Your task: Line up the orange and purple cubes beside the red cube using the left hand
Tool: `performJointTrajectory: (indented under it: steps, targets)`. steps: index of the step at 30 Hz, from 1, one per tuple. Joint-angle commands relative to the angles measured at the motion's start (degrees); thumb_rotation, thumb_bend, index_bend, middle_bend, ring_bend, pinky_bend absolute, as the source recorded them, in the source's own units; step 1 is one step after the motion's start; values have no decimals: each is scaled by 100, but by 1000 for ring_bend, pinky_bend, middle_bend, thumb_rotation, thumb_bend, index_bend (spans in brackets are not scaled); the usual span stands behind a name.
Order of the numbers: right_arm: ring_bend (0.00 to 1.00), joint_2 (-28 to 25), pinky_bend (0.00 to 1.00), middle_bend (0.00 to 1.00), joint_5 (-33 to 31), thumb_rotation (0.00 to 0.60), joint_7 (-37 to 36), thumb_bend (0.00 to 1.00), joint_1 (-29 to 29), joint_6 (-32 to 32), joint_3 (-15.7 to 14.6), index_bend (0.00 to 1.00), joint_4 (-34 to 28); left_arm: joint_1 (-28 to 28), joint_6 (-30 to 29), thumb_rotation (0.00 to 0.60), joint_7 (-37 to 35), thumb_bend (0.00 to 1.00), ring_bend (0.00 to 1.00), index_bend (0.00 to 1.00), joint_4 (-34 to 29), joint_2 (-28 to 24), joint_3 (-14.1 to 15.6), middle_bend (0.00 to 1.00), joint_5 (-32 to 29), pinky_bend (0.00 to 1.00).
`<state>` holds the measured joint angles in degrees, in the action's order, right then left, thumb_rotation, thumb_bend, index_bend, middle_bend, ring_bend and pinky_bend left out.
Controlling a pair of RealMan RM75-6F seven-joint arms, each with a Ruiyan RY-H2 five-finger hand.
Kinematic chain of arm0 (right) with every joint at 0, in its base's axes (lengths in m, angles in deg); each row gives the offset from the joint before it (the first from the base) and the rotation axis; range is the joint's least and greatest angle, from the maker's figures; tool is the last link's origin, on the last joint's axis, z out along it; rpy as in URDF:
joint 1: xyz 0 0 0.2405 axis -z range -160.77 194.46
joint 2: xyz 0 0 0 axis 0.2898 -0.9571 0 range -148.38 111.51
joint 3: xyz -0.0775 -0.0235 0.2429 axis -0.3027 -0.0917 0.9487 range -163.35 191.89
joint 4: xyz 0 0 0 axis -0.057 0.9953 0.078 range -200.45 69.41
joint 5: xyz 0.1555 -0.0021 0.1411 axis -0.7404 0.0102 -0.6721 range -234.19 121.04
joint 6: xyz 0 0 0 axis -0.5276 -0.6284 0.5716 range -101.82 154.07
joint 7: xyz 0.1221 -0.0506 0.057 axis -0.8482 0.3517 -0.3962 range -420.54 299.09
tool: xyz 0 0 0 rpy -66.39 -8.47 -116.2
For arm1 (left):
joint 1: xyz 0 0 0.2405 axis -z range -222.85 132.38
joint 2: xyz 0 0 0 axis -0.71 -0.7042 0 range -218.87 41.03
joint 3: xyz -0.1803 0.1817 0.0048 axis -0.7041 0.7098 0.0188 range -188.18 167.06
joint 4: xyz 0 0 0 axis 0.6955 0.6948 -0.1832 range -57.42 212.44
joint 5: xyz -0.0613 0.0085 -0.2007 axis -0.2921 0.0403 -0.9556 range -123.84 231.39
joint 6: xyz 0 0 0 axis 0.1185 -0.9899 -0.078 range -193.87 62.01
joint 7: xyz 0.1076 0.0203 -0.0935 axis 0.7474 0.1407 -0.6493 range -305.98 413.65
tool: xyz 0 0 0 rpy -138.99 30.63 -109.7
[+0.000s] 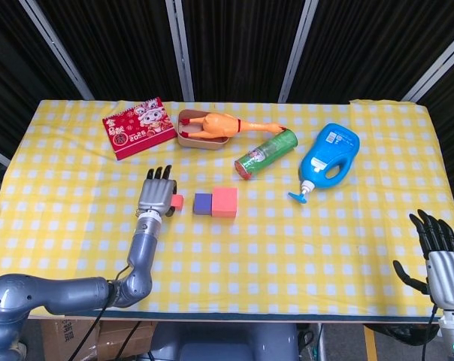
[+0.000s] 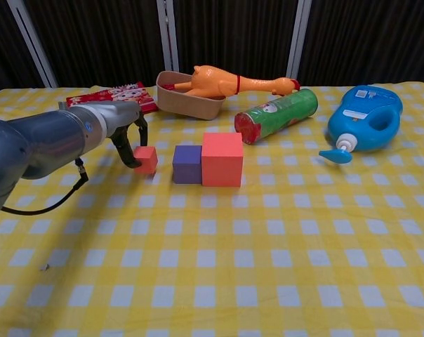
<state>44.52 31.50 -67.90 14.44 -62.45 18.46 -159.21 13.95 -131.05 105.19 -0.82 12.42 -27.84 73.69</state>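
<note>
The head view looks steeply down over the whole table (image 1: 377, 248); the chest view sits low and close, facing across it; both share the red cube (image 1: 225, 201)

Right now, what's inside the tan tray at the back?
A rubber chicken lies in the tray, neck hanging over the rim. The tray floor beneath it is hidden.
</note>
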Motion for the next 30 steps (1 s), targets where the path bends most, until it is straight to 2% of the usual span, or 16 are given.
performJointTrajectory:
  steps: [1,22,30]
  targets:
    - [0,-4,36,0,-3,600,-9,367,0,1,1,0,-1,26,35,600,-10,363,0,430,77,62,-39,0,2,18]
    - [0,-18,36,0,-22,600,-31,367,-3,24,-1,0,-12,160,224,600,47,363,0,409,387,361,-120,0,39,18]
    - [0,-16,36,0,-15,600,-25,367,-2,23,-5,0,-6,163,261,600,81,313,0,335,367,373,-126,0,25,18]
